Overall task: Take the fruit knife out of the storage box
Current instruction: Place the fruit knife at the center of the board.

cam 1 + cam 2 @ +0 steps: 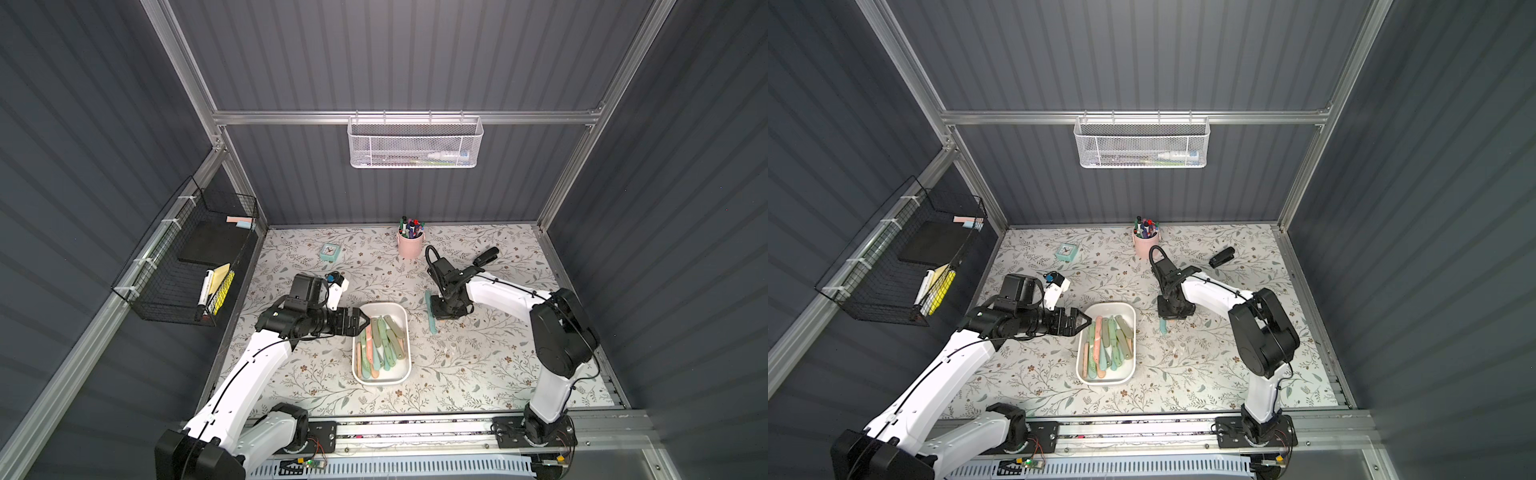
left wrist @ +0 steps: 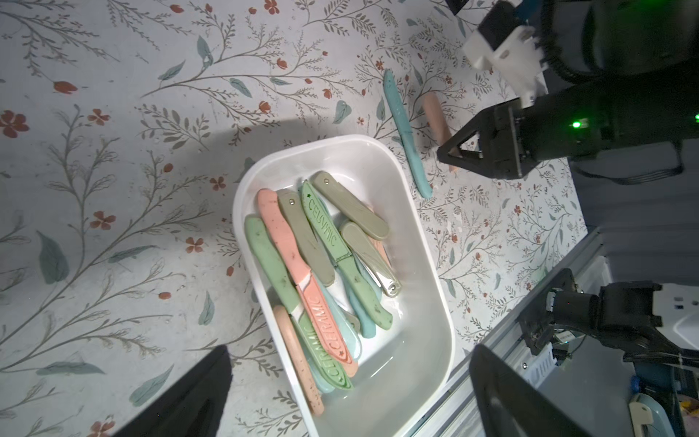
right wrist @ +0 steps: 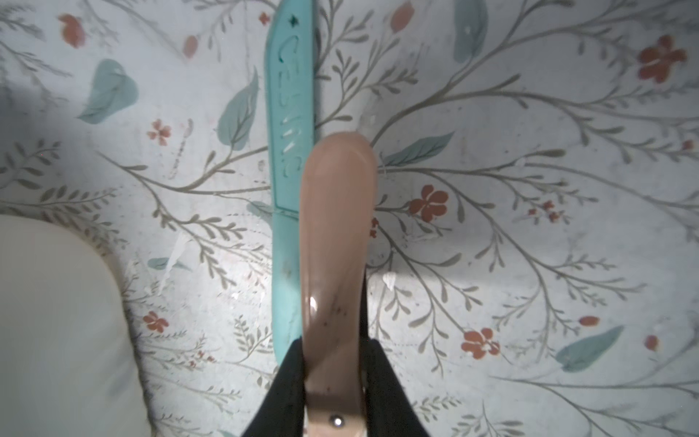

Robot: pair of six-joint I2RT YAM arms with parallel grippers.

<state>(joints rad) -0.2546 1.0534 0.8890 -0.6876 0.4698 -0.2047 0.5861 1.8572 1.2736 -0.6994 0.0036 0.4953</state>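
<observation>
Since the right gripper (image 3: 334, 378) is clamped on a beige folding fruit knife (image 3: 336, 227) and holds it outside the white storage box (image 1: 380, 380), the set-down looks to be the step in hand: lowering it onto the floral mat (image 1: 478, 353) just beside the teal knife (image 1: 431, 311), then letting go. Its wrist points steeply down. The left gripper (image 1: 360, 322), jaws apart and empty, hovers tilted above the box's rim, near the other knives (image 2: 287, 242) inside.

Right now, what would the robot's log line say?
left claw: open, by storage box rim | right claw: shut on pink knife, beside teal knife outside box
</observation>
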